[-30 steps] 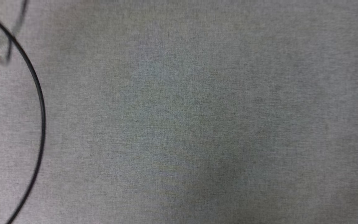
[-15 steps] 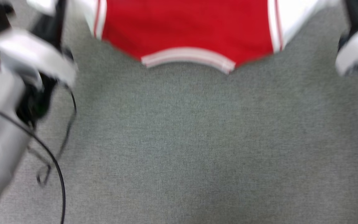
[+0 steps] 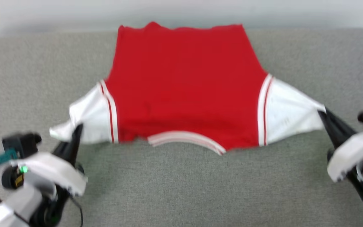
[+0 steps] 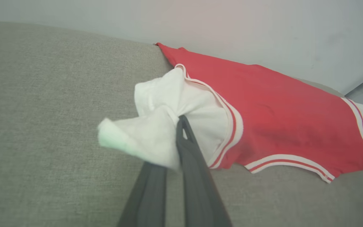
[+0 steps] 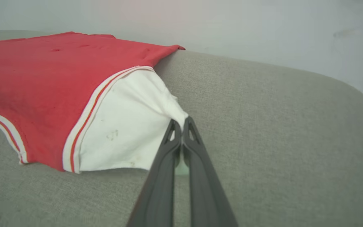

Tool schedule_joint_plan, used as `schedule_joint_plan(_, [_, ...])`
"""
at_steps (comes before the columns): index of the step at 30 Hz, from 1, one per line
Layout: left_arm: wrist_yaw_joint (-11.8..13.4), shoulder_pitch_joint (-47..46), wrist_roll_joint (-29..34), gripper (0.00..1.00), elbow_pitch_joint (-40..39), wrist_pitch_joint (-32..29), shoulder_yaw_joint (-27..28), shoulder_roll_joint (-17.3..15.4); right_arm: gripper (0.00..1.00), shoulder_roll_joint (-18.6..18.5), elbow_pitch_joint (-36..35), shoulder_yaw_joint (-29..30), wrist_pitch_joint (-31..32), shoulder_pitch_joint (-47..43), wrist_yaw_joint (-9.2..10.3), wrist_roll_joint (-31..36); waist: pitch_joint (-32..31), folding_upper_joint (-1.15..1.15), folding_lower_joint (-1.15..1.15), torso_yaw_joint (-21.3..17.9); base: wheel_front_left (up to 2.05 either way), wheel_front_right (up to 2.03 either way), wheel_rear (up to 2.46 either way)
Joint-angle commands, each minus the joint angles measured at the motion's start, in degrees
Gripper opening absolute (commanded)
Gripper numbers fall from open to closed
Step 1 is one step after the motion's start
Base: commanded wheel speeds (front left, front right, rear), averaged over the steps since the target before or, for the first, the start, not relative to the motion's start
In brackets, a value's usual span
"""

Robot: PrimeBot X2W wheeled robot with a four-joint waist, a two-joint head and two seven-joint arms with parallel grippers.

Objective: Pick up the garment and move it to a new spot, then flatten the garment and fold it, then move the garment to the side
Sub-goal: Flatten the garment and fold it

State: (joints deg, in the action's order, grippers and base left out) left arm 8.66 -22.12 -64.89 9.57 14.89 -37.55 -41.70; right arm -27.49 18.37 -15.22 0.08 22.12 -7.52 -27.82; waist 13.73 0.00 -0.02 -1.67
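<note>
1. The garment point(image 3: 184, 88) is held spread by its sleeves over the grey cloth surface point(image 3: 181, 189), plain red side up. Its striped neck trim point(image 3: 184, 138) is toward me and its hem is at the far edge, by the pale wall point(image 3: 181, 9).
2. My left gripper point(image 3: 76, 130) is pressed together on the bunched tip of the left sleeve point(image 3: 87, 116). My right gripper point(image 3: 323, 113) pinches the corner of the right sleeve point(image 3: 288, 110), which is drawn to a taut point.
3. I judge the fabric thin, limp and light. It puckers wherever I do not pull it, as the left sleeve shows. It will not break, but a hard tug could slide it out of such a narrow pinch.
4. The sleeve ends serve well for stretching it flat. For folding, I think the hem corners or the striped shoulder seams would give me straighter edges.
5. I count one garment, two white sleeves, one neck trim, and two grippers with two dark fingers each.
</note>
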Motion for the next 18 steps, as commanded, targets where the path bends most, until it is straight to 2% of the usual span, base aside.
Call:
schedule_joint_plan(1, [0.6,2.4,-0.1,0.0,-0.5,0.4,0.4,-0.4,0.0,-0.2,-1.2,1.2,0.6,-2.6,0.07,0.2,-2.4,0.0,0.02,-0.1,0.0,0.0,0.0])
schedule_joint_plan(10, [2.3,15.0,-0.9,0.0,-3.5,0.4,1.9,1.2,0.0,1.6,-9.2,6.9,6.6,-18.7,0.08,1.2,-7.0,0.0,0.02,0.0,0.0,0.0,0.0])
schedule_joint_plan(18, [2.8,23.7,-1.4,0.0,-4.2,0.4,2.8,2.4,0.0,2.4,-14.2,11.5,11.5,-30.3,0.08,2.7,-9.7,0.0,0.02,0.2,0.0,0.0,0.0])
